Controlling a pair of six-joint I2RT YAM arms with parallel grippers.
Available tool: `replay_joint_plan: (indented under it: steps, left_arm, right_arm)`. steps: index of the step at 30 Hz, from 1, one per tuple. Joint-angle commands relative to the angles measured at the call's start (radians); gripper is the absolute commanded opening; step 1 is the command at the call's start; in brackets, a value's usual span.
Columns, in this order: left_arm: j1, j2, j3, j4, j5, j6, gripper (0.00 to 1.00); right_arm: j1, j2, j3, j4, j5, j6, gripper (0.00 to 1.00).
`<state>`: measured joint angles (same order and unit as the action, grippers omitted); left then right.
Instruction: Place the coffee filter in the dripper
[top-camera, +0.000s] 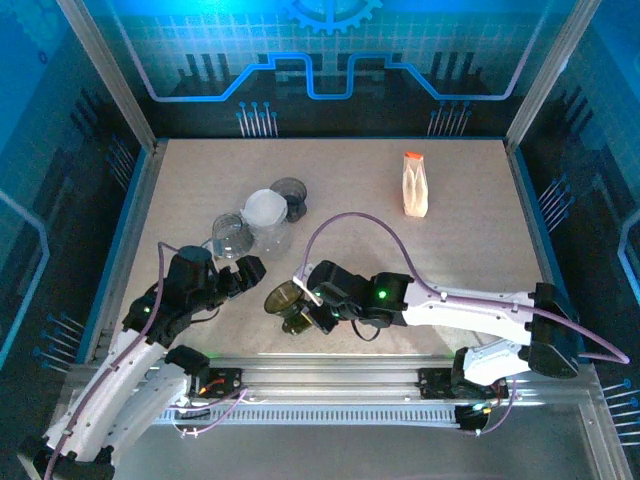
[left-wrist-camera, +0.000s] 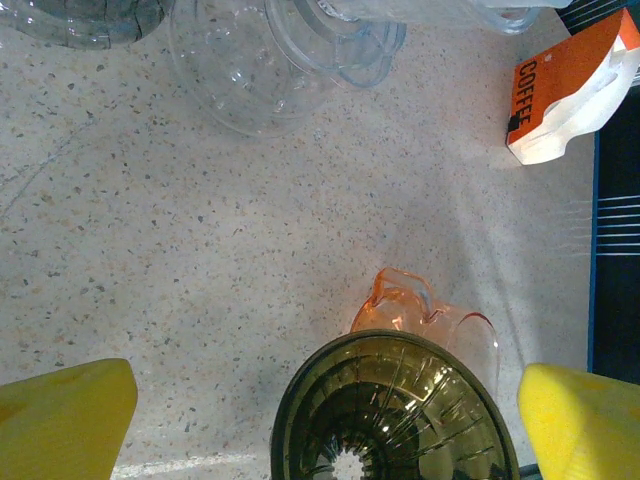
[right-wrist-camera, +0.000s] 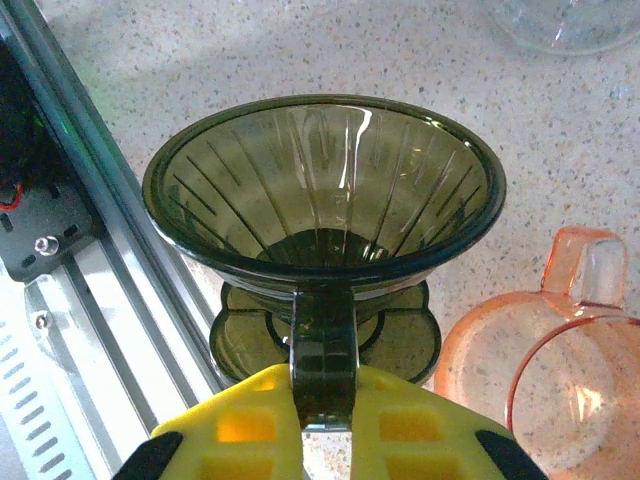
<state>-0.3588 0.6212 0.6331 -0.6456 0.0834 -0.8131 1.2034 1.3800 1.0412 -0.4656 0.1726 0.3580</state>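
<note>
Yellow fingers (right-wrist-camera: 240, 425) of the right gripper (right-wrist-camera: 325, 405) are right up close. They pinch the handle (right-wrist-camera: 323, 345) of the dripper (right-wrist-camera: 325, 190). The dripper is dark green and upright. It seems to hang in the air near the front edge of the table (top-camera: 470, 260). Its bowl is empty, with no paper in it yet. An orange cup (right-wrist-camera: 560, 370) sits just beside it.

On the other side of the dripper hangs the left gripper (top-camera: 248, 270). Its fingers (left-wrist-camera: 70, 410) are spread wide and hold nothing.

Far back on the right stands the filter pack (top-camera: 415, 187), well apart from the dripper. It is white paper with an orange top. Some glass pieces (top-camera: 240, 235) stand near the middle, and a white round thing (top-camera: 265, 208) sits on one of them. I can't tell if that is a filter too.

I think this step is getting the dripper ready. One arm holds it up in the air. The filter has not been picked up.

Next, I'd guess the free left gripper must go and get a filter. It needs to pinch just one thin paper, carry it over, and set it point-down in the bowl. Paper is light and floppy, so the pinch should be soft and slow. The dripper should not move while the paper goes in.
</note>
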Motion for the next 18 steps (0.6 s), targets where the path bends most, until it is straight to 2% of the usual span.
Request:
replay_joint_plan:
  steps: [1, 9, 18]
  left_arm:
    - [0.008, 0.0, -0.001, 0.021, 0.018, -0.001, 0.99]
    - [0.008, -0.007, 0.02, 0.002, 0.009, 0.013, 0.99]
    - [0.008, -0.024, 0.016, -0.004, 0.006, 0.017, 0.99]
  right_arm:
    - [-0.01, 0.005, -0.024, 0.13, 0.012, -0.03, 0.09]
    - [-0.011, 0.146, -0.044, 0.359, 0.019, -0.091, 0.11]
    - [-0.016, 0.194, -0.145, 0.407, -0.004, -0.075, 0.13]
